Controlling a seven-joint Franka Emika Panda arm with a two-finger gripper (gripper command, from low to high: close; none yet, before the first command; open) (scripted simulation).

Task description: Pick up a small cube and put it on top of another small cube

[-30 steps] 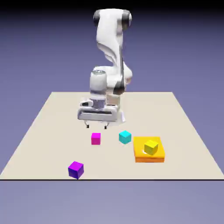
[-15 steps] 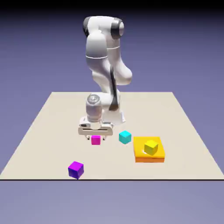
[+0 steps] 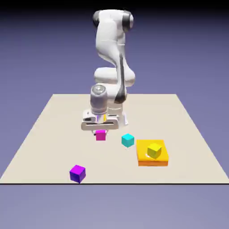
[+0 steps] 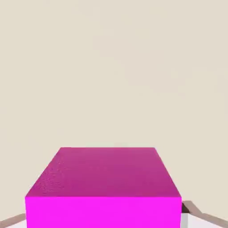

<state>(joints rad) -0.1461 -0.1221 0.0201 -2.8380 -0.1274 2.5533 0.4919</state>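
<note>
Exterior view. The white arm [image 3: 112, 58] is reaching down over the beige table [image 3: 49, 129], and its gripper [image 3: 100, 132] is clamping the magenta cube [image 3: 100, 135] between its two fingers. The cube is hanging directly under the hand, and it appears to be riding clear of the tabletop, though the gap under it cannot be read with certainty from this angle. The cyan cube [image 3: 128, 140] is sitting on the table just toward the exterior view's right of the held cube, apart from it. Farther to that side, the yellow cube [image 3: 154, 150] is resting on top of a flat orange block [image 3: 144, 157], which is lying on the table. The purple cube [image 3: 78, 173] is standing alone near the table's front edge, well apart from the others, toward the exterior view's left.

Hand view. The magenta cube [image 4: 103, 187] is filling the lower part of the picture, large and centred, with its top face and one bright side face showing. It is covering most of the gripper [image 4: 103, 222]; only slivers of the grey fingertips [image 4: 190, 208] are peeking out at the cube's lower corners, pressing against its two sides. Behind the cube, only bare beige table [image 4: 114, 67] is showing.
</note>
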